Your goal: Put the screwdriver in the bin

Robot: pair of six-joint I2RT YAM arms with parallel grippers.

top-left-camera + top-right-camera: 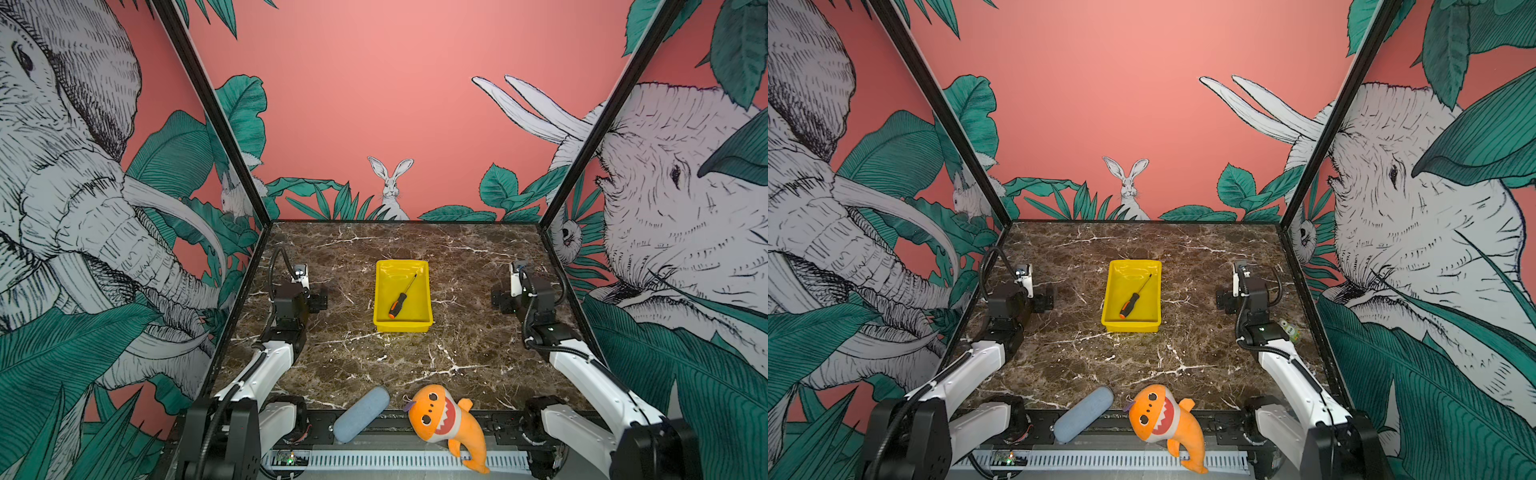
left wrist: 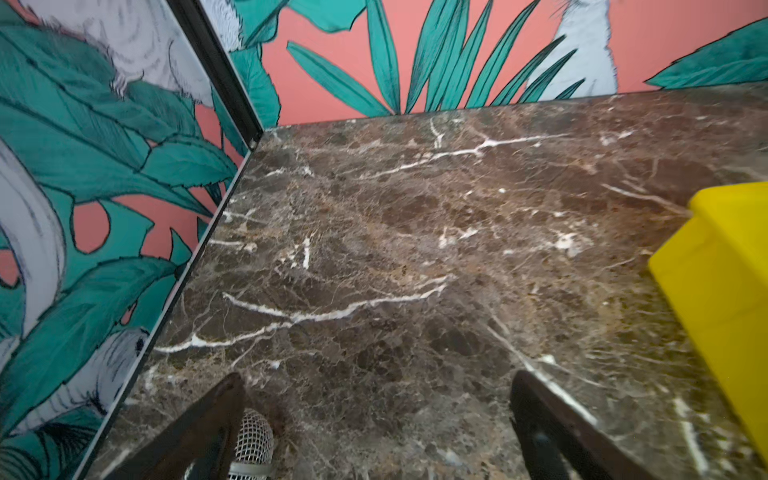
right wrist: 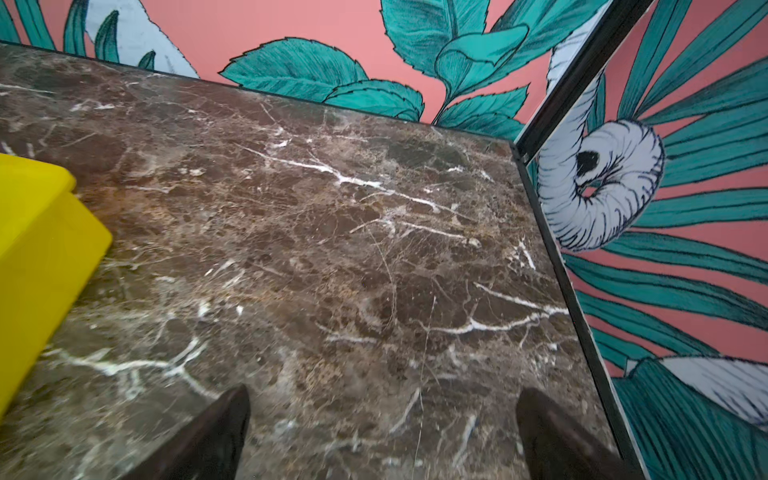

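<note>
1. Left end effector [image 1: 316,300] [image 1: 1044,300]: low over the left side of the worktop [image 1: 457,365]. In the left wrist view [image 2: 376,384] its two dark fingers are spread wide, with bare marble between the tips and nothing pinched.
2. Microphone [image 2: 253,434]: only the mesh head shows, in the left wrist view. It is just beside the inner side of one finger. Can't tell if they touch.
3. Blue-grey oblong case [image 1: 360,413] [image 1: 1083,414]: lies tilted at the front edge of the worktop, left of centre, partly over the black rail.
4. Bin [image 1: 403,326] [image 1: 1133,326]: yellow, at mid worktop between the two end effectors and well apart from both, long side running front to back. One corner shows at the edge of each wrist view [image 2: 723,291] [image 3: 37,249].
5. Screwdriver [image 1: 403,296] [image 1: 1137,294]: inside the bin, flat on its floor and lying diagonally. The orange butt is near the front left, the shaft tip points to the far right corner. It is clear of both end effectors.
6. Orange shark toy [image 1: 440,419] [image 1: 1158,415]: at the front edge, right of the case, tail hanging over the rail.
7. Right end effector [image 1: 503,300] [image 1: 1224,300]: low over the right side of the worktop. In the right wrist view [image 3: 384,395] its fingers are spread wide over bare marble, gripping nothing.
</note>
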